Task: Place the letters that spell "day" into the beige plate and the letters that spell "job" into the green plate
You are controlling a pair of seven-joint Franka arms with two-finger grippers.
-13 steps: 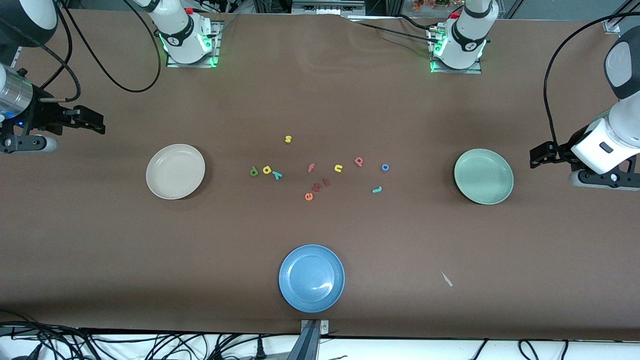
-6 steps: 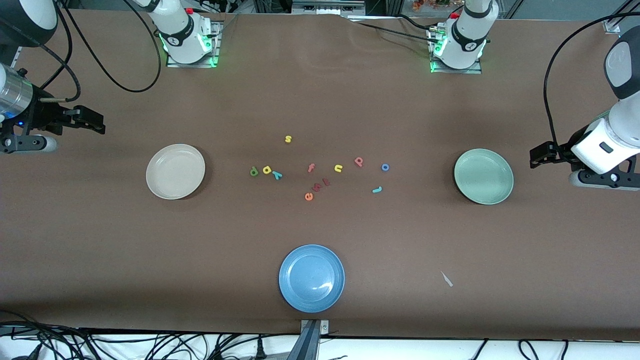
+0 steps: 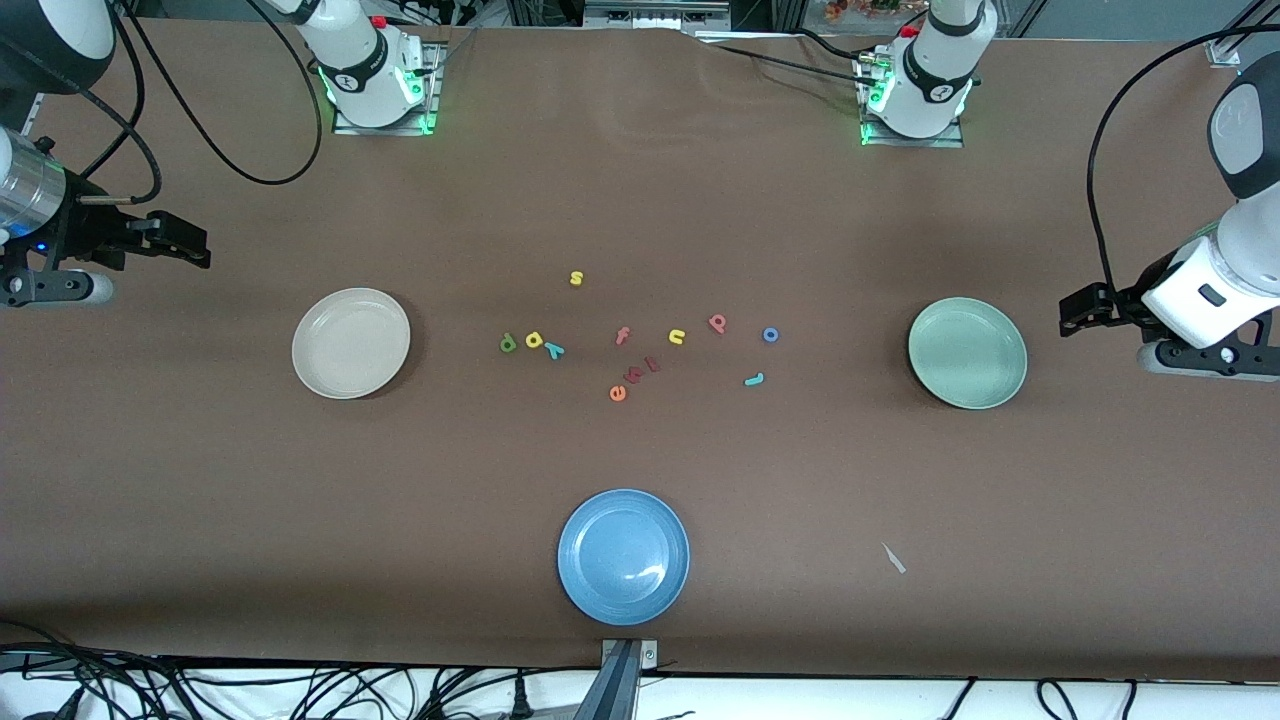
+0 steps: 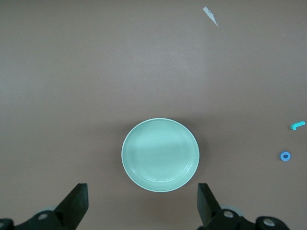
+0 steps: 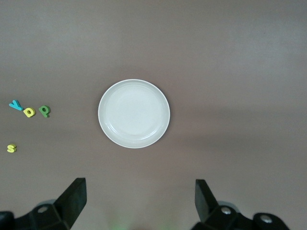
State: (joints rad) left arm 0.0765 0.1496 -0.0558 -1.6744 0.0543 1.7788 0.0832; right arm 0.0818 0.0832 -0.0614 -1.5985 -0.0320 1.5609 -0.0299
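The beige plate (image 3: pixel 351 343) (image 5: pixel 134 113) lies empty toward the right arm's end, and the green plate (image 3: pixel 967 352) (image 4: pixel 160 155) lies empty toward the left arm's end. Between them on the table lie the green d (image 3: pixel 508 343) (image 5: pixel 44 110), yellow a (image 3: pixel 534 340) (image 5: pixel 29 112) and teal y (image 3: pixel 554 350) (image 5: pixel 16 104) in a row. The pinkish b (image 3: pixel 717 323), blue o (image 3: pixel 770 335) (image 4: pixel 286 155) and teal j (image 3: pixel 755 379) (image 4: pixel 297 125) lie toward the green plate. My right gripper (image 3: pixel 195 245) (image 5: pixel 139 191) hangs open over bare table beside the beige plate. My left gripper (image 3: pixel 1075 312) (image 4: pixel 142 196) hangs open beside the green plate.
A blue plate (image 3: pixel 623 556) sits near the table's front-camera edge. Other letters lie among the task's: a yellow s (image 3: pixel 576 278), pink f (image 3: pixel 622 336), yellow n (image 3: pixel 677 337), orange e (image 3: pixel 618 393) and two red pieces (image 3: pixel 643 370). A paper scrap (image 3: pixel 893 558) lies nearer the camera than the green plate.
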